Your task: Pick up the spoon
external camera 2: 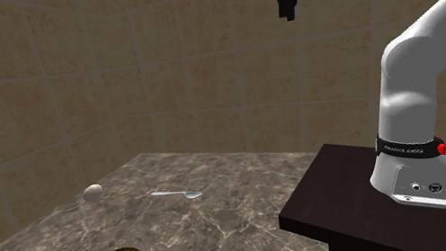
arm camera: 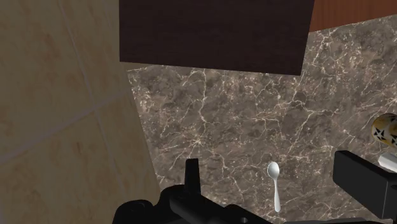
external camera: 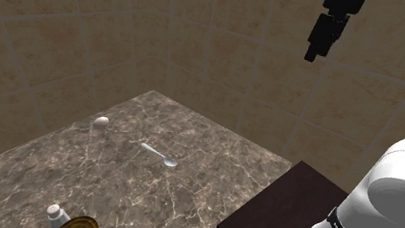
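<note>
Hovering high over the tabletop [external camera: 176, 210], spread and empty, the end effector [external camera: 314, 53] is only at approach; the spoon [external camera: 160, 155] lies flat mid-surface, so the next move likely calls for descent astride its handle.

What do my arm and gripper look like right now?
The arm is white with rounded links, a black band with small white lettering near its base and a red mark beside it. The gripper is all black and blocky, two-fingered.

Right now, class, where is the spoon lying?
In the shoulder view the spoon lies flat on the marbled counter, right of a small white rounded object and left of the dark stand.
</note>
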